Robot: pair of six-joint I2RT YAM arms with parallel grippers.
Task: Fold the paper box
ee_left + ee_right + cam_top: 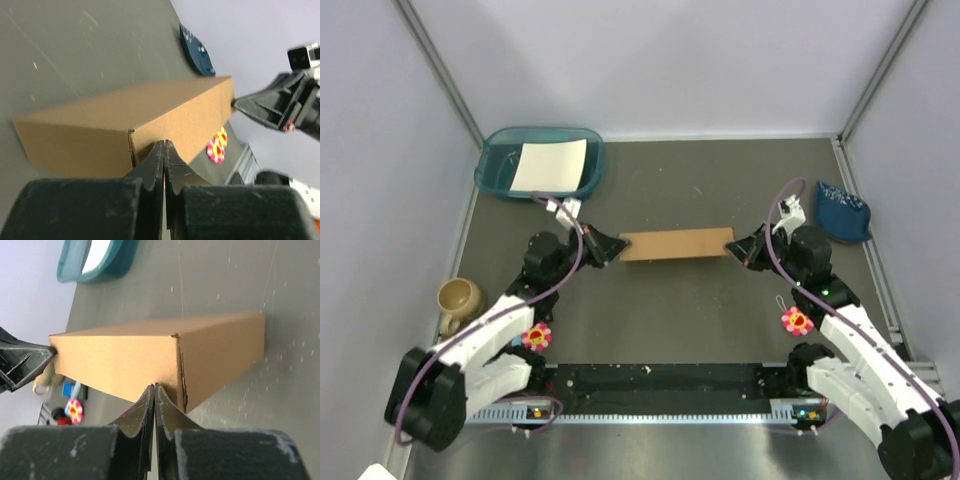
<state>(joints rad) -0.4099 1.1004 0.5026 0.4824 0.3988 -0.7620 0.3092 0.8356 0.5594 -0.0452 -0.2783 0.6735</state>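
The paper box is a closed, long brown cardboard block standing upright in the middle of the table. My left gripper is shut, and its tips press against the box's left end. In the left wrist view the closed tips meet the box just beside a corner seam. My right gripper is shut too and touches the box's right end. Seen from the right wrist, those tips rest on the box close to its corner edge. Nothing is between either pair of jaws.
A teal tray holding a white paper sheet sits at the back left. A dark blue object lies by the right wall. A tan mug stands at the left edge. A black strip runs along the front.
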